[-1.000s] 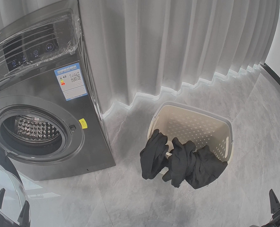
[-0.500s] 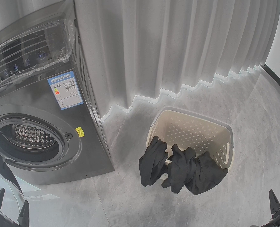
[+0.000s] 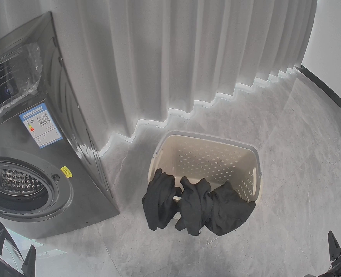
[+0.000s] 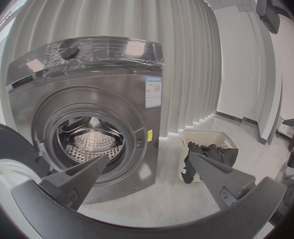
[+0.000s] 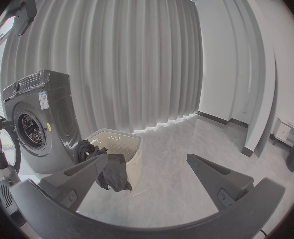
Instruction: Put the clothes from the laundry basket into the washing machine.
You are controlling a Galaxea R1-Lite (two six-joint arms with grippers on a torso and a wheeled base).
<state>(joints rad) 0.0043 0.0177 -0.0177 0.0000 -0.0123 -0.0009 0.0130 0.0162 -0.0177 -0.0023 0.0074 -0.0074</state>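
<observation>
Head view: dark grey front-loading washing machine [image 3: 32,181] cut off at left; black clothes [image 3: 201,208] draped over near rim of cream perforated plastic laundry basket [image 3: 207,137].
Left wrist view: left end effector [image 4: 147,156] fingers apart; drum [image 4: 90,143] part-hidden.
Right wrist view: right end effector [image 5: 146,157] fingers apart; one covers some clothes.

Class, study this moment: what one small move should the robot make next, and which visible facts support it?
Probably bring the right gripper forward toward the black clothes draped over the near rim of the basket. That gripper is open, empty and well short of the clothes, and the washing machine already has its door open.
</observation>
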